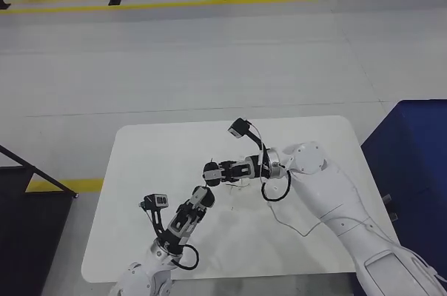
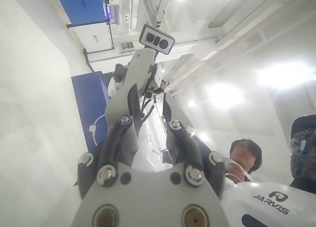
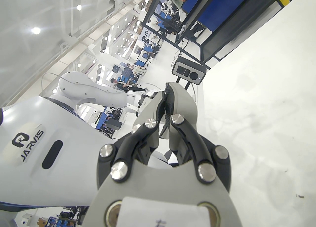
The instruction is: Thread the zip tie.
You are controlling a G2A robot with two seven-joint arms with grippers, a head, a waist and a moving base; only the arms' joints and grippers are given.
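Above the counter (image 1: 135, 222), the left claw (image 2: 149, 100) is held open and the right claw (image 3: 165, 104) pressed closed. The zip tie cannot be told for certain; a thin strand (image 1: 238, 186) is seen beside the right claw.

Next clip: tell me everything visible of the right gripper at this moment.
The right gripper has two pale grey fingers with black ribbed pads, driven by black links pinned with silver bolts to a grey base plate. The pads are pressed together; whether anything thin is pinched between them cannot be told. It hangs above the white table, tips pointing at the left gripper close by.
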